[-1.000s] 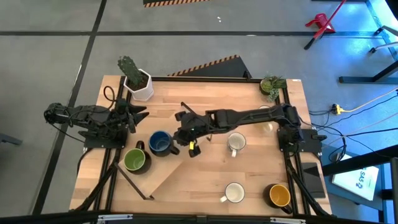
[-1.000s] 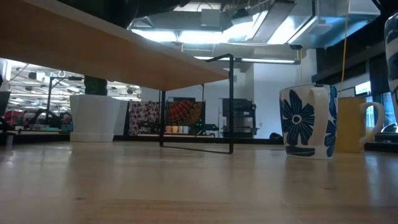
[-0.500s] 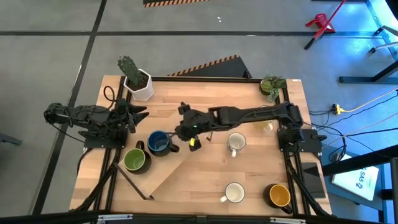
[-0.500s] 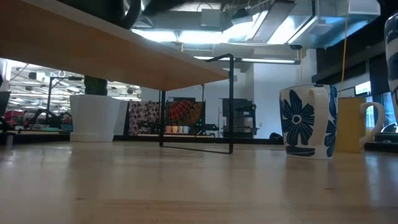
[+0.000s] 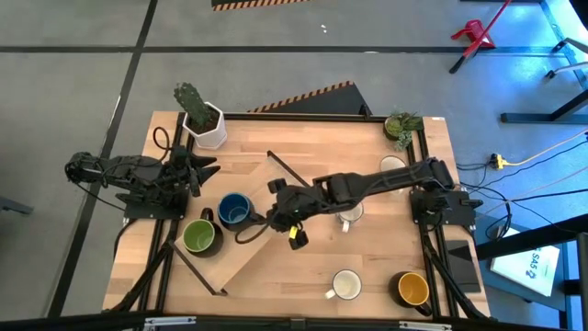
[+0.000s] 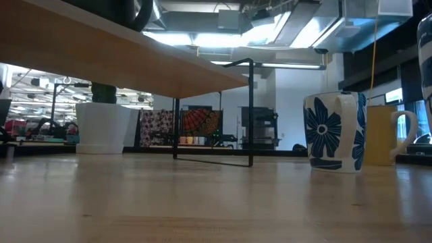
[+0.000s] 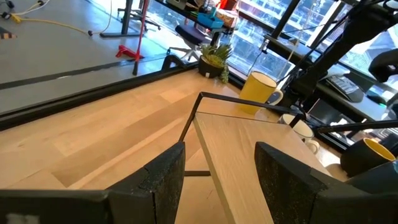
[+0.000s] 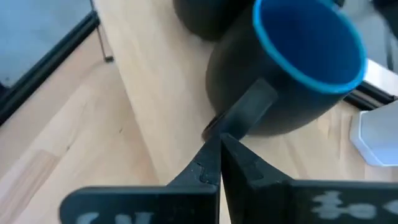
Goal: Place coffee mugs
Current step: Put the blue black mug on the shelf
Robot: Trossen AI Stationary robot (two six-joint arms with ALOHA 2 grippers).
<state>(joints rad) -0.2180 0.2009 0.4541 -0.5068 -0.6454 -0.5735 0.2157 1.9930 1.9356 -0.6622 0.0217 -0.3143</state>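
Note:
The dark blue mug (image 5: 236, 211) stands left of the table's centre, beside the green mug (image 5: 199, 236). My right gripper (image 5: 265, 223) reaches in from the table's right, its fingers shut, their tips at the blue mug's handle (image 8: 245, 109). A white mug (image 5: 349, 213) stands partly under that arm. Another white mug (image 5: 346, 285) and the yellow-orange mug (image 5: 412, 290) stand near the front edge. The cream mug (image 5: 393, 165) stands at the right. My left gripper (image 5: 197, 170) is open and empty at the table's left edge. My right gripper's shut fingertips (image 8: 217, 146) meet the lower end of the dark blue mug's handle (image 8: 214, 129), coming at a downward slant from the table's right. The fingers are closed on each other, not around the handle. The mug stands upright on its base.
A white pot with a cactus (image 5: 207, 124) stands at the far left and a small green plant (image 5: 402, 124) at the far right. A raised wooden board on a thin black frame (image 7: 249, 162) crosses the left half. The low view shows a flowered mug (image 6: 334, 131).
My right gripper has gone toward the table's near edge, staying by the dark blue mug's handle. The mug has stayed where it was.

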